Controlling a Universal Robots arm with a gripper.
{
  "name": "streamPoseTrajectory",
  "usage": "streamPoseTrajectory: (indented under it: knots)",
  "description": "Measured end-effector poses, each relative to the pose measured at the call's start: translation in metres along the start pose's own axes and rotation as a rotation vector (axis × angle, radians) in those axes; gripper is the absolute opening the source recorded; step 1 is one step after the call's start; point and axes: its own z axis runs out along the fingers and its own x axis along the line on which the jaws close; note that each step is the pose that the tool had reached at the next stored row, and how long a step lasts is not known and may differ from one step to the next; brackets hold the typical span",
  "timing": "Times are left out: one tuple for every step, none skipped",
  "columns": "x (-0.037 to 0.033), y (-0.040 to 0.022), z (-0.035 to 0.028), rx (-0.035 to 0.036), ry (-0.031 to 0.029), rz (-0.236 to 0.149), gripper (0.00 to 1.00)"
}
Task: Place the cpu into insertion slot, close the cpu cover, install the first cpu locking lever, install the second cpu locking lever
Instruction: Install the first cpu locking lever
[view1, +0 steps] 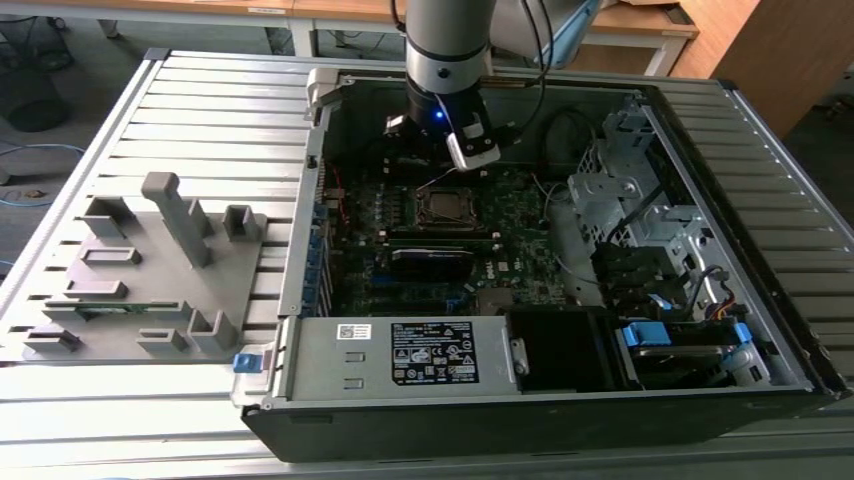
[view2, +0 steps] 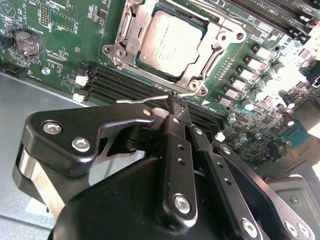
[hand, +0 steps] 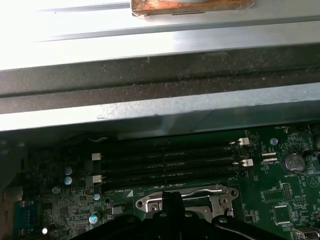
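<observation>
Already the cpu (view2: 167, 42) is seated under the closed cover (view2: 126, 32). The tool (view2: 175, 102) is seen shut, its tips set against a thin lever (view2: 137, 100) beside the cover.

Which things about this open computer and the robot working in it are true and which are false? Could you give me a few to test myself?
1. The flat square grey chip sits on the dark green motherboard. True.
2. The thin silvery metal frame plate stands upright, swung open. False: it lies flat around the chip.
3. The black tool has its tip at a thin silvery wire lever. True.
4. The tool is spread wide open. False: it is shut.
5. The grey plastic fixture with upright pegs lies on the exterior view's right of the black computer case. False: it lies on the left.
</observation>
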Motion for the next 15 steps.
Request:
streamPoseTrajectory:
  knots:
    - [0.0000,0.0000,0.0001,0.0001,-0.0008,0.000,0.11]
    - [0.0001,0.0001,0.0002,-0.0001,-0.0010,0.000,0.11]
    - [0.0001,0.0006,0.0004,-0.0002,-0.0012,0.000,0.11]
    - [0.0002,0.0013,0.0006,-0.0001,-0.0012,0.000,0.11]
    - [0.0003,0.0021,0.0009,-0.0001,-0.0012,0.000,0.11]
    - [0.0005,0.0031,0.0012,-0.0001,-0.0012,0.000,0.11]
    - [0.0006,0.0043,0.0016,-0.0001,-0.0012,0.000,0.11]
    - [0.0007,0.0054,0.0020,-0.0002,-0.0013,0.001,0.11]
    - [0.0009,0.0063,0.0025,-0.0002,-0.0015,0.001,0.11]
    - [0.0009,0.0067,0.0029,-0.0001,-0.0017,0.003,0.11]
    - [0.0007,0.0068,0.0033,-0.0002,-0.0024,0.006,0.11]
    - [0.0003,0.0068,0.0038,0.0000,-0.0034,0.011,0.11]
    - [-0.0001,0.0068,0.0042,0.0002,-0.0048,0.018,0.11]
    - [-0.0006,0.0067,0.0047,0.0004,-0.0064,0.026,0.11]
    - [-0.0009,0.0067,0.0052,0.0006,-0.0079,0.034,0.11]
